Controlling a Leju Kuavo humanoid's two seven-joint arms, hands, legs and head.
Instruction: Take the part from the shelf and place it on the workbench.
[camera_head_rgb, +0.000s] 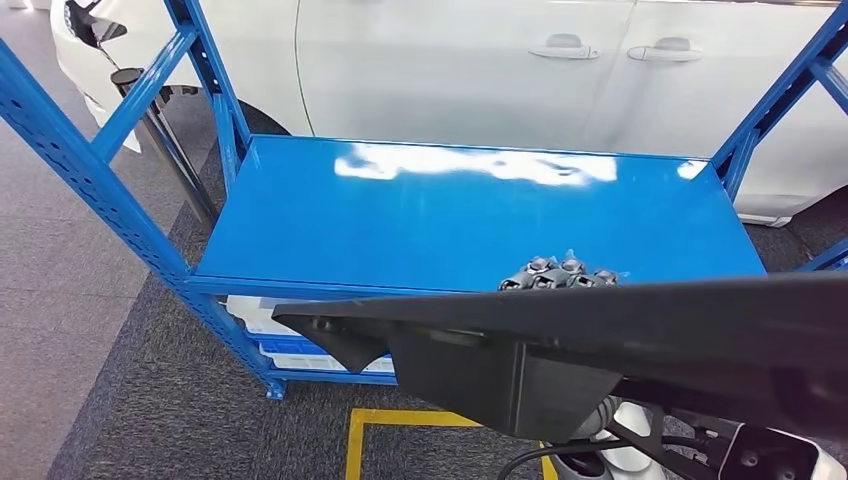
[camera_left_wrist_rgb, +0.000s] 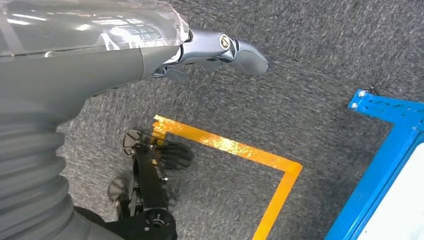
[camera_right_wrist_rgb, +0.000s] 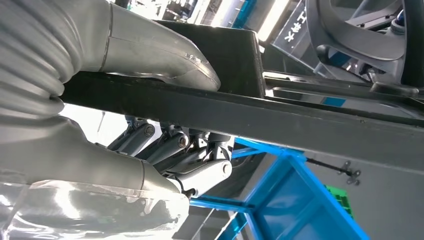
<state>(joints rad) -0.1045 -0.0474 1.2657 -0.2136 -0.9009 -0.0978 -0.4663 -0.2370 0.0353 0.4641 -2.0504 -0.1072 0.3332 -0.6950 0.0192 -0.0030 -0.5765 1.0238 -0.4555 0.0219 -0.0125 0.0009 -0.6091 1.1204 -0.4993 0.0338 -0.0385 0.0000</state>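
Closest to our head camera, the part (camera_head_rgb: 600, 340) is a long, flat, matte black piece with a boxy block under its middle, stretching across the lower frame. Our right hand (camera_head_rgb: 560, 274) holds it: metal fingers (camera_right_wrist_rgb: 175, 150) curl over one side of the black bar while the thick grey thumb (camera_right_wrist_rgb: 170, 57) presses the other. We carry the part in the air in front of the shelf (camera_head_rgb: 470, 215), just over its near edge. That shelf is a glossy blue metal board on perforated blue uprights, reflecting overhead light. Behind it stands a white car (camera_head_rgb: 520, 70) with two door handles. Grey rough carpet (camera_left_wrist_rgb: 310, 60) covers the floor, marked with a yellow tape corner (camera_left_wrist_rgb: 240, 150). Our left hand (camera_left_wrist_rgb: 220, 50) hangs over the carpet holding nothing; how far its fingers are spread we cannot tell.
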